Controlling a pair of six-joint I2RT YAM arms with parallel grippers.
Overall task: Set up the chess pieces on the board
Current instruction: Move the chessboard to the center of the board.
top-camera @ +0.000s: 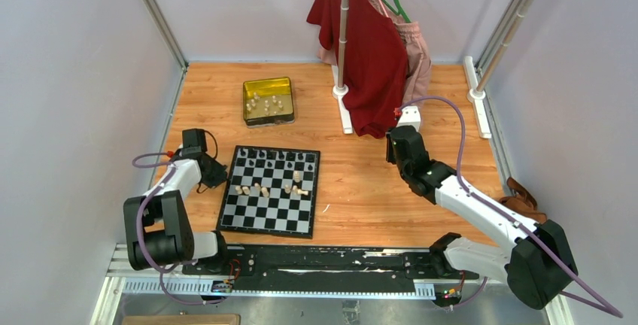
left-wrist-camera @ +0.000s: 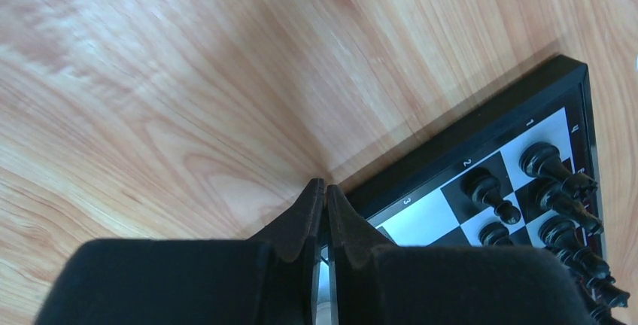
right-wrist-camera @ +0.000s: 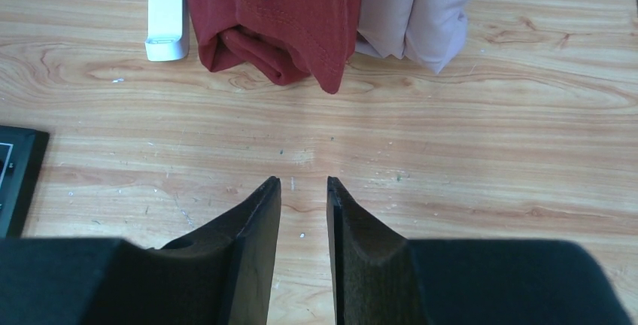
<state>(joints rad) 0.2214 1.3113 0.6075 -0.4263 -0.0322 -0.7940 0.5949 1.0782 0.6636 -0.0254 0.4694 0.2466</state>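
The black-and-white board (top-camera: 263, 216) lies left of centre. Small black chessmen (top-camera: 274, 156) stand along its far rows, and several cream chessmen (top-camera: 265, 188) are scattered mid-board, some lying down. More cream chessmen (top-camera: 265, 102) sit in the gold tin (top-camera: 287, 88) behind it. My left gripper (top-camera: 217, 175) is shut and low at the board's left edge. In the left wrist view its tips (left-wrist-camera: 325, 185) meet over the board's rim (left-wrist-camera: 481, 126), near black chessmen (left-wrist-camera: 489, 189). My right gripper (top-camera: 394, 141) is open and empty over bare wood (right-wrist-camera: 303, 183), with the board's corner (right-wrist-camera: 16, 178) far left.
A clothes rack holds a red shirt (top-camera: 369, 54) and a pink garment (top-camera: 415, 58) at the back; both hang close ahead of the right gripper (right-wrist-camera: 278, 16). The rack's white foot (top-camera: 343, 110) sits on the wood. A brown object (top-camera: 523, 201) lies at the right wall.
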